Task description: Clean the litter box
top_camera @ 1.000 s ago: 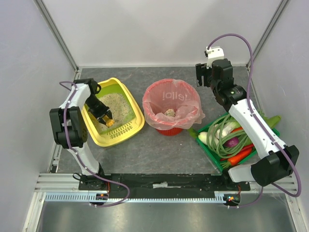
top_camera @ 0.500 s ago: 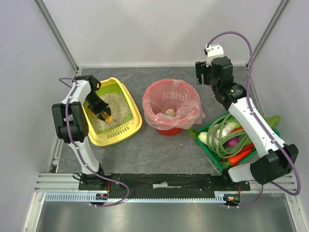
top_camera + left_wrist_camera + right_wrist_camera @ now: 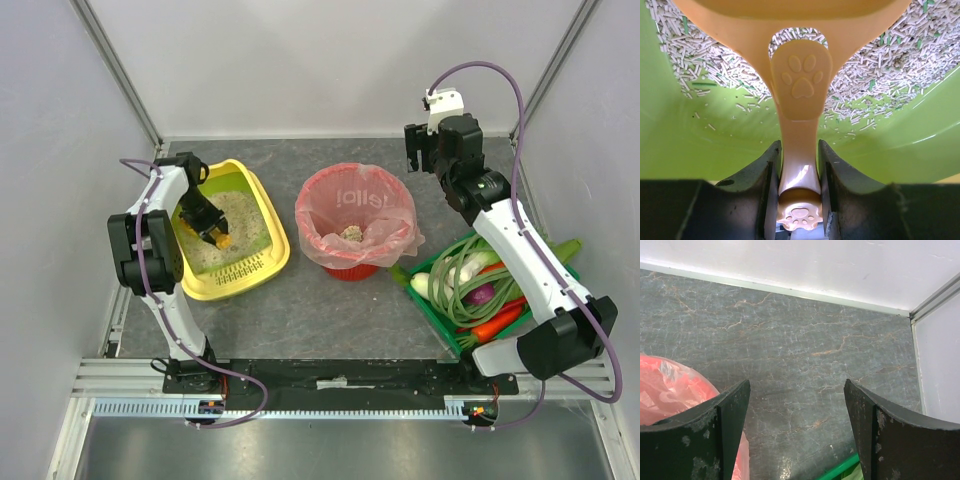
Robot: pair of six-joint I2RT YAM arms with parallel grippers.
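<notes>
The yellow litter box point(image 3: 243, 272) with green inner walls point(image 3: 700, 145) sits at the left of the table, its slotted rim toward the near side. Pale grainy litter point(image 3: 245, 222) fills it and also shows in the left wrist view point(image 3: 880, 60). My left gripper point(image 3: 211, 232) is inside the box, shut on the handle of an orange scoop point(image 3: 800, 75) with paw prints. The scoop's head reaches over the litter at the top of the left wrist view. My right gripper point(image 3: 420, 160) is open and empty, high above the back right of the table point(image 3: 797, 405).
A round red bin with a pink bag point(image 3: 355, 225) stands mid-table, some litter inside; its edge shows in the right wrist view point(image 3: 670, 390). A green tray of vegetables point(image 3: 480, 285) lies at the right. White walls enclose the back and sides.
My left gripper has moved toward the back of the litter box with the scoop. The box has shifted slightly left. The right arm has barely moved.
</notes>
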